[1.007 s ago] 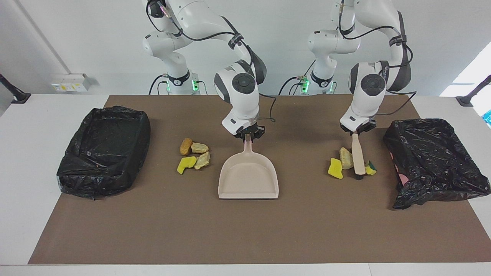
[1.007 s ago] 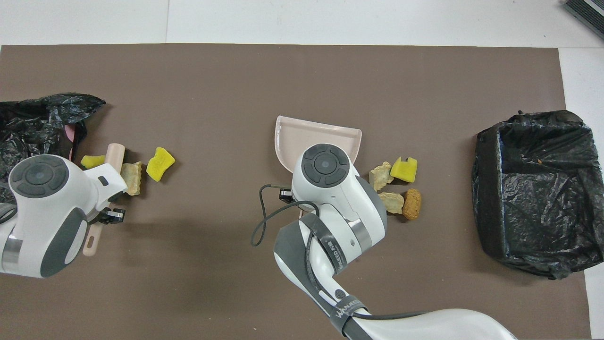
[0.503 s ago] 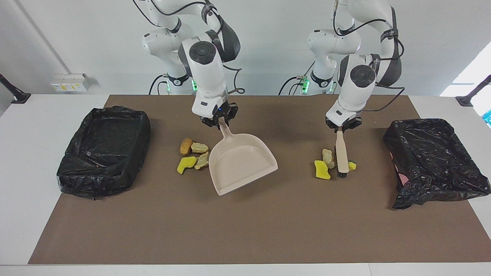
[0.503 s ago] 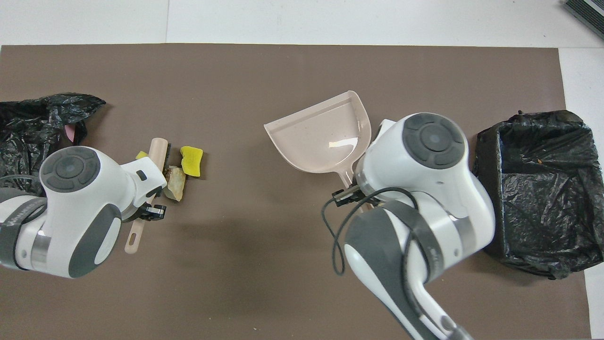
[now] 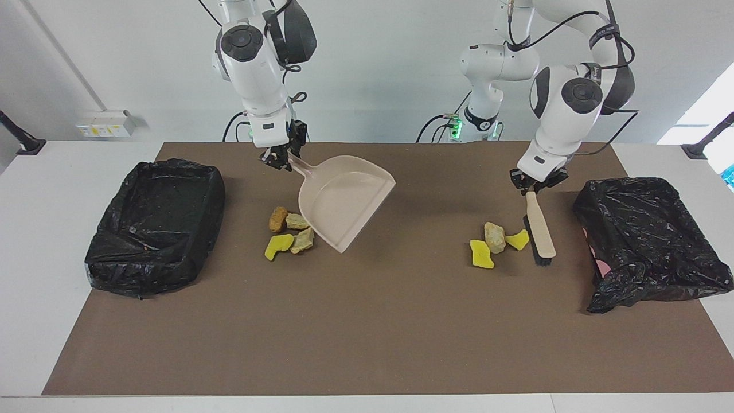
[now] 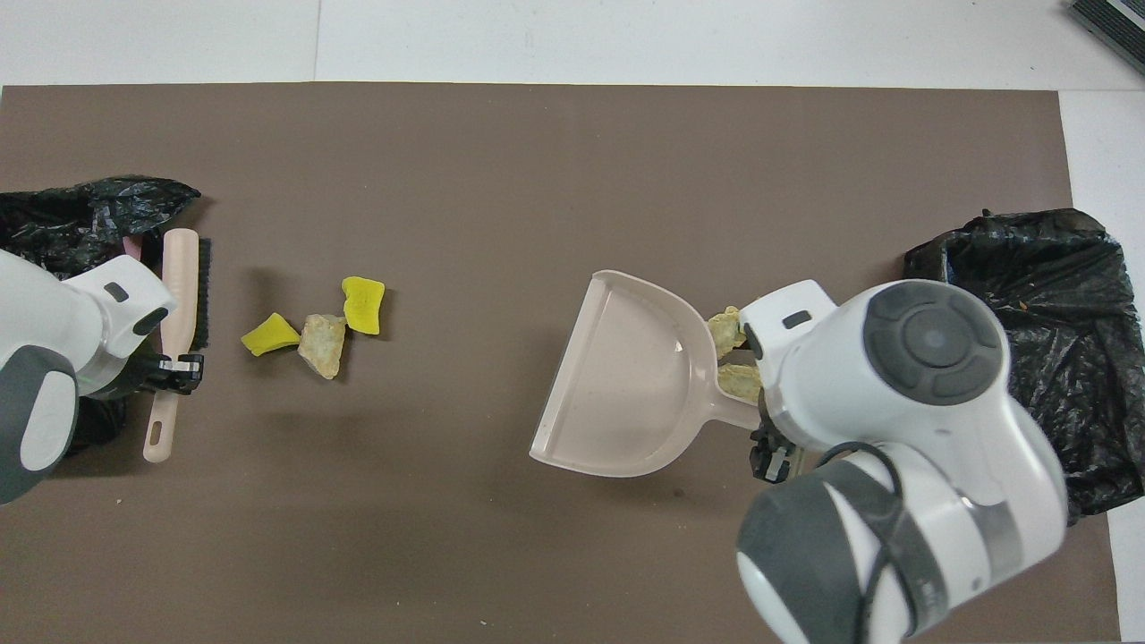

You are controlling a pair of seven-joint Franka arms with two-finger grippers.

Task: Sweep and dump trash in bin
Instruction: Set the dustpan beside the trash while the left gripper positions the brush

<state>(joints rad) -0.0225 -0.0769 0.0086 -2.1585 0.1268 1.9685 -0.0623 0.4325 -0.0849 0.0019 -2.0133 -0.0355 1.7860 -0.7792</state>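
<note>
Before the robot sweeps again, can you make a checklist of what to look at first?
1. Left gripper shut on the brush: ok.
2. Right gripper shut on the dustpan: ok.
3. Dustpan down on the brown mat, ready to catch: not ok, it is lifted and tilted, empty inside.
4. Brush next to the three pieces at the left arm's end: not ok, it is lifted above the mat.
5. Four pieces at the right arm's end swept up: not ok, they lie loose beside the dustpan.
6. Black-lined bin open for dumping: ok.
</note>
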